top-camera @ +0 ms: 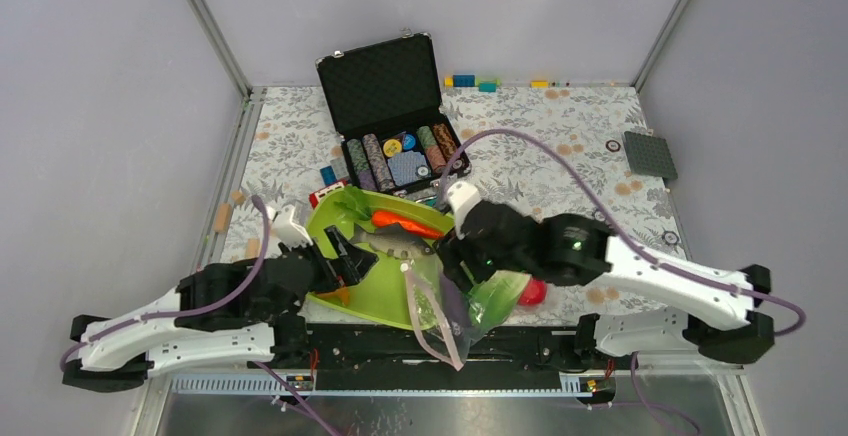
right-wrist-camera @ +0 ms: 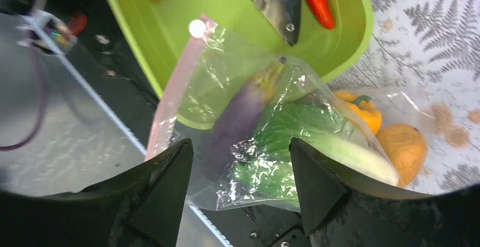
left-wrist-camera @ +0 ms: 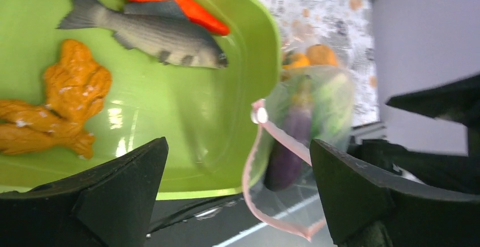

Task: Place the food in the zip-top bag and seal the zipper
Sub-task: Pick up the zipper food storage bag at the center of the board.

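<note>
Nearest, at the table's front edge: the zip-top bag [right-wrist-camera: 238,71], clear and crinkled, slumped against the near right rim of the lime-green tray [left-wrist-camera: 170,116] and partly overhanging the edge. Contents: purple eggplant [right-wrist-camera: 243,116], green lettuce [right-wrist-camera: 317,123], yellow pepper [right-wrist-camera: 365,111], orange fruit [right-wrist-camera: 402,145]. The zipper [right-wrist-camera: 170,99], a pale pink strip, gapes in a loose loop, unsealed. The bag is judged light, limp and slippery, and likely to fold shut under a push. It is best taken by the stiffer strip, near one end. Above the bag: the right gripper [right-wrist-camera: 240,145], fingers apart, nothing pinched between them. Over the tray's near left part: the left gripper [left-wrist-camera: 238,150], fingers spread wide, empty. A red apple [top-camera: 533,293] sits beside the right arm; whether it is bagged cannot be told. In the tray, not yet bagged: orange battered-looking piece [left-wrist-camera: 73,88], grey fish [top-camera: 400,241] and orange carrot [top-camera: 405,223]. Each looks rigid, the battered-looking piece lumpy and the others smooth, best pinched across the thick middle. Beyond: open black case of poker chips [top-camera: 385,106]. Farthest: coloured blocks [top-camera: 475,81] along the back edge.
</note>
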Controlling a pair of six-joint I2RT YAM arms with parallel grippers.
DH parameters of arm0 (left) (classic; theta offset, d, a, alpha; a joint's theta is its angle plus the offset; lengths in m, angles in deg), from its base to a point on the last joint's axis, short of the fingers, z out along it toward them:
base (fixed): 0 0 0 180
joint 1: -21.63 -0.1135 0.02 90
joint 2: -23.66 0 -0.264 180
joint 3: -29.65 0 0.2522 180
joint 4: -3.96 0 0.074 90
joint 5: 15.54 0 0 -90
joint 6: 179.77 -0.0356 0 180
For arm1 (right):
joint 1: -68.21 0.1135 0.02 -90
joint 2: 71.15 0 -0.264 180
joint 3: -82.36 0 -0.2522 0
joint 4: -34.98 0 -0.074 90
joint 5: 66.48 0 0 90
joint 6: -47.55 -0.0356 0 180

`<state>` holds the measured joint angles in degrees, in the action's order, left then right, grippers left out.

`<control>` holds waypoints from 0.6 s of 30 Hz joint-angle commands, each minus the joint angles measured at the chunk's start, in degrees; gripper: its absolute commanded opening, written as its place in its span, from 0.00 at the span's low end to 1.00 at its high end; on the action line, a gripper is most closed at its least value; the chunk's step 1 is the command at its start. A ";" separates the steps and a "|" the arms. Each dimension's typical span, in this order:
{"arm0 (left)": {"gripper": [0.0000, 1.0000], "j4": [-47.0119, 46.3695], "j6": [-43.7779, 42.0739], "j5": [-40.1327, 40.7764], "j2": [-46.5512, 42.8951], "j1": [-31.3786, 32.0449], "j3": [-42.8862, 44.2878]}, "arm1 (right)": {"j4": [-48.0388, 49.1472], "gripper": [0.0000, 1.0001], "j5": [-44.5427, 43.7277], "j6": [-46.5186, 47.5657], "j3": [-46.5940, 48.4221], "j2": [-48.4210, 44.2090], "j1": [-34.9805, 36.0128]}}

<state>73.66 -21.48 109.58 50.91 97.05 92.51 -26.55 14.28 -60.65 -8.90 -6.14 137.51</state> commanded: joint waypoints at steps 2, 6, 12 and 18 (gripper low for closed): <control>0.99 9.18 8.24 6.58 8.72 -0.01 2.08 | -6.52 0.72 -17.20 -4.22 3.42 6.35 11.91; 0.99 11.17 10.91 7.88 11.55 -0.09 2.01 | -9.53 0.87 -22.25 -7.35 6.85 13.71 19.15; 0.99 11.01 13.71 8.18 10.08 -0.06 -0.75 | -8.65 0.90 -25.88 -10.67 11.39 18.53 23.67; 0.99 10.87 13.79 7.71 7.83 -0.04 -2.22 | -16.30 0.89 -28.38 -18.42 11.57 24.60 25.96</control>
<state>84.42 -9.04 115.52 59.87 97.05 91.24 -35.97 -8.89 -71.34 1.37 14.93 162.01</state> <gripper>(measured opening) 0.985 0.897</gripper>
